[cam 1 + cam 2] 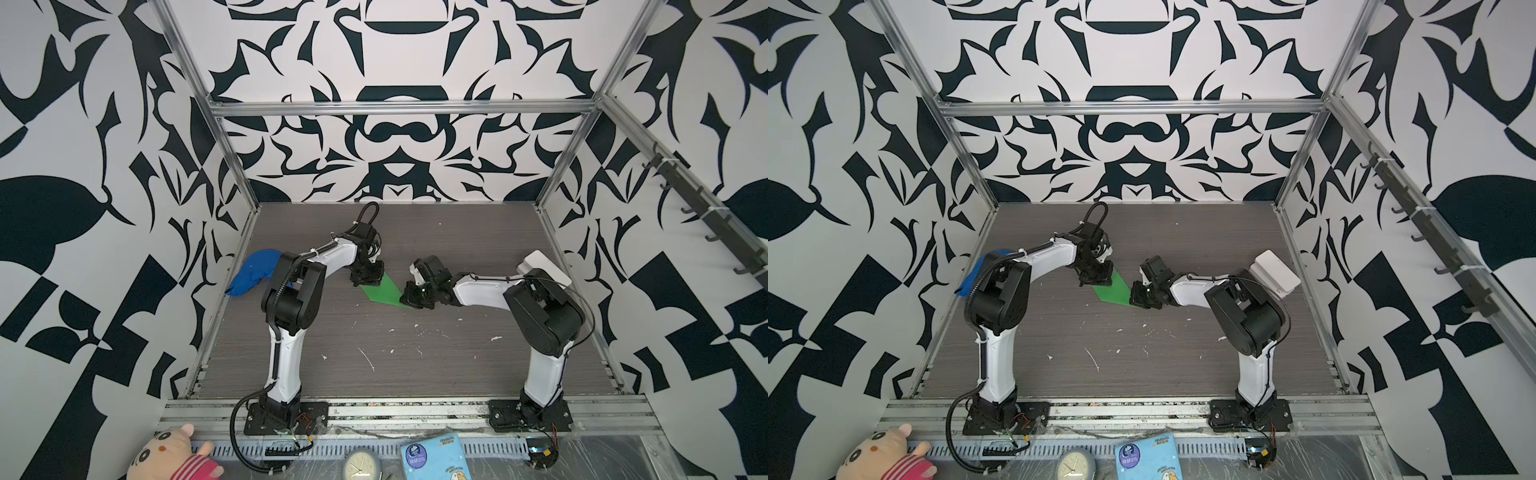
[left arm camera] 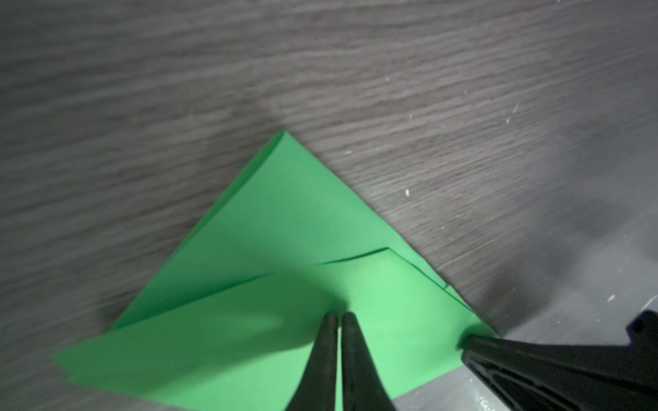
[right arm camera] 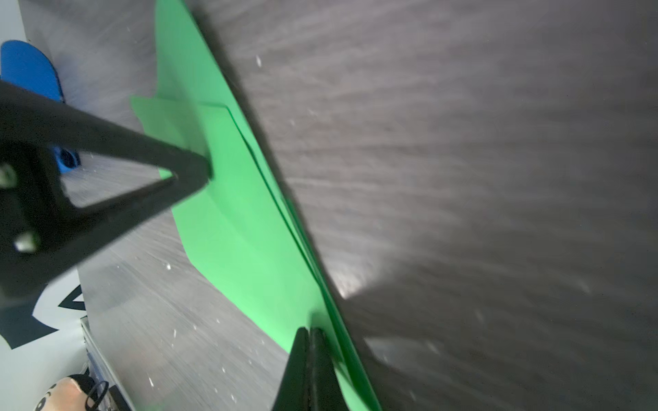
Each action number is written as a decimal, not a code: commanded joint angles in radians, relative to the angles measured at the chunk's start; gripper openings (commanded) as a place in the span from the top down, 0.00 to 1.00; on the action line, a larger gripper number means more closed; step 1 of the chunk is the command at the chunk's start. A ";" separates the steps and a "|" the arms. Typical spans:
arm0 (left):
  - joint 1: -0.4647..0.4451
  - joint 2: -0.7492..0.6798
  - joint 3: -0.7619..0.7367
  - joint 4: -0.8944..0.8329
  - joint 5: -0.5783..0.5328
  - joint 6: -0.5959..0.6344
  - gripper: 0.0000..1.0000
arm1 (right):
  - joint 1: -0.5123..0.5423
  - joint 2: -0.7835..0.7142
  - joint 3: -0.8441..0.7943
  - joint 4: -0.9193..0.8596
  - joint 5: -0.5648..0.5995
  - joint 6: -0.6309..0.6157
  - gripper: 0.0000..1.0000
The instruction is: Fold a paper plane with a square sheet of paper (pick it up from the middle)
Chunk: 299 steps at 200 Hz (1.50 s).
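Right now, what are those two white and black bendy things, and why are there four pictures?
They are two robot arms, each ending in a pincer called a gripper. Two pictures look down from above; the other two come from small cameras on the arms' wrists. On the grey table lie a half-folded green paper and a blue cap. The left gripper and right gripper are both shut, with their tips touching the paper.
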 commanded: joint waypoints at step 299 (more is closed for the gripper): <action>0.069 -0.184 -0.438 0.823 0.247 -0.666 0.74 | -0.036 -0.176 0.009 0.044 0.021 -0.233 0.80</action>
